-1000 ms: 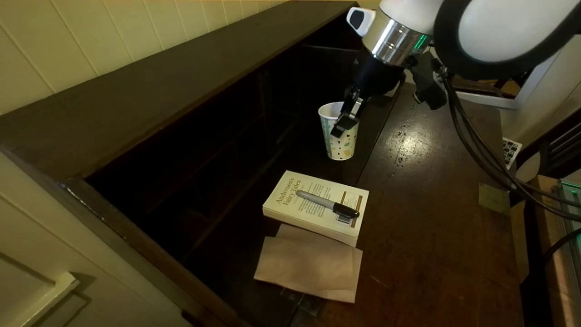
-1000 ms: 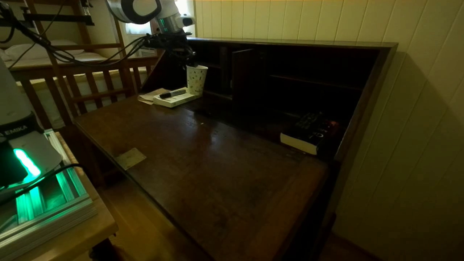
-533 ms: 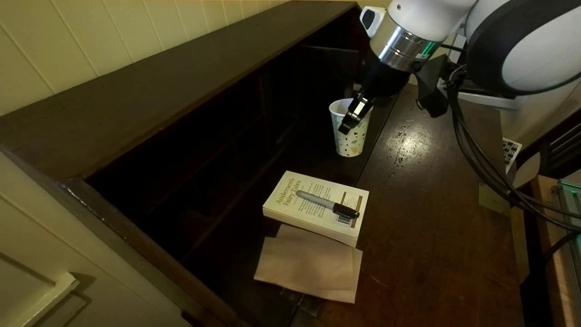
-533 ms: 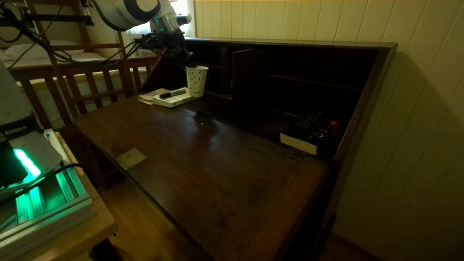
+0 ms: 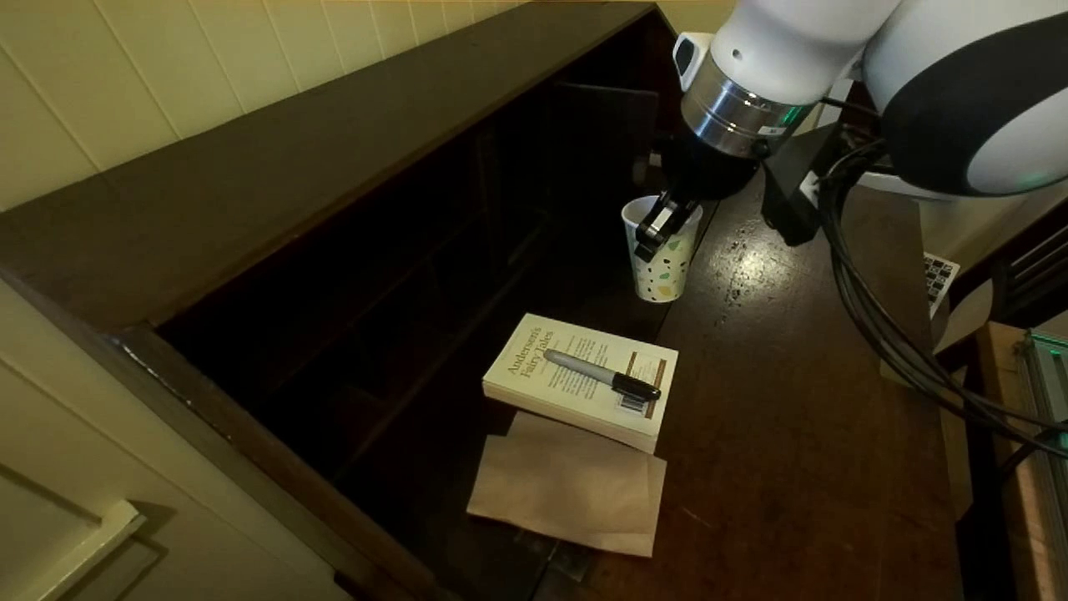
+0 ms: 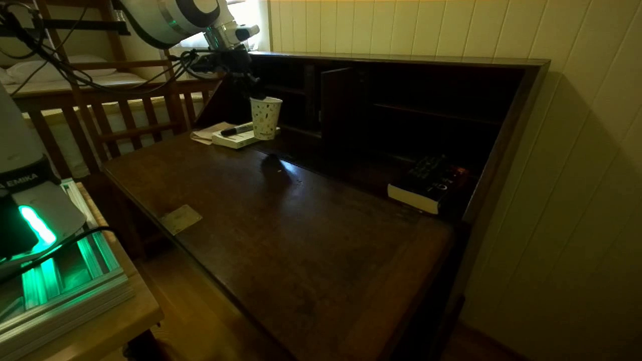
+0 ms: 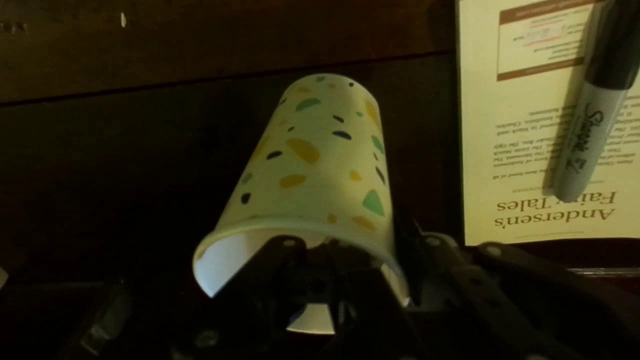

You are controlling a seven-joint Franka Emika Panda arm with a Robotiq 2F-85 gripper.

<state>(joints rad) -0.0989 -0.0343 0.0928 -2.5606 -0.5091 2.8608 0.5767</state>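
Black gripper (image 5: 650, 244) was pinched over the rim of a tapered, speckled-white paper cup (image 5: 665, 277) below; light, level handling seemed needed.

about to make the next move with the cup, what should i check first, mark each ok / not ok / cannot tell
1. Grip: ok; the gripper is shut on the wall of the cup.
2. Cup upright: ok, roughly, in both exterior views.
3. Cup off the desk: probably ok; it looks raised.
4. Cup clear of the book: ok; a gap shows in the wrist view.
5. Pen settled: ok; it lies on the book.
6. Cup empty: cannot tell; its bottom is hidden inside.
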